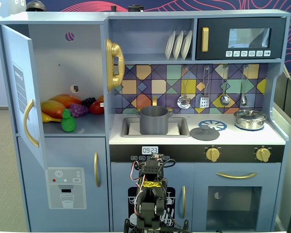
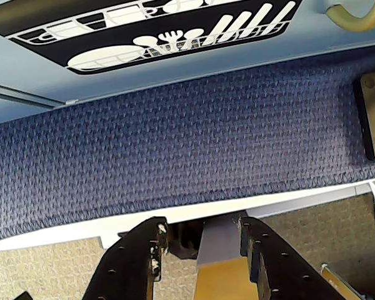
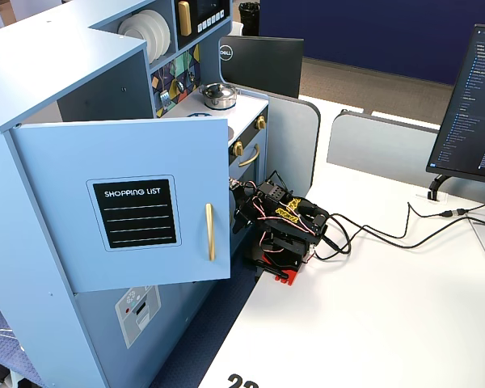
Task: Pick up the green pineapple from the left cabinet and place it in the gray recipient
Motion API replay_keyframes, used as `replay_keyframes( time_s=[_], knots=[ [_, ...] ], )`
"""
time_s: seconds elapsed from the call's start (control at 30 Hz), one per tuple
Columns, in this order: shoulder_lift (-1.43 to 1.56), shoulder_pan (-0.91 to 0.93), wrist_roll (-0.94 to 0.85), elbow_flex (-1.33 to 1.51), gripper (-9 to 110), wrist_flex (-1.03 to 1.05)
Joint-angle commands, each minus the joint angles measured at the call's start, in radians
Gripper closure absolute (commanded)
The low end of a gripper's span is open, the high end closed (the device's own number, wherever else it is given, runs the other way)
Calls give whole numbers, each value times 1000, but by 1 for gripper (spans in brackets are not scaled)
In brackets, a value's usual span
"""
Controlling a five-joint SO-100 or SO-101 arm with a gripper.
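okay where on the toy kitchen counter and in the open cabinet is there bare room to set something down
On the counter, bare patches lie between the flat gray lid and the silver lidded pot, and along the front edge. The sink is filled by the gray pot. The cabinet shelf is crowded left and back with fruit, the green pineapple foremost; its front right is bare.

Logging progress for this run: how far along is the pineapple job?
Barely begun. Already in place: the left cabinet has its door open. Nothing is in hand: the arm sits folded low in front of the kitchen, and the wrist view shows the tool open and empty. Left: the green pineapple lies on the cabinet shelf beside other fruit and must go into the gray recipient in the sink.
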Motion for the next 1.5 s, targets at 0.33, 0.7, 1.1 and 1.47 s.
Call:
replay_keyframes(
  time_s=[0.33, 0.7, 1.1, 1.47],
  knots=[
    [-6, 25, -38, -3, 101, 181],
    [-71, -815, 161, -78, 101, -844],
    [-499, -963, -66, -655, 83, -1270],
    [-710, -950, -25, -692, 70, -1499]
  ],
)
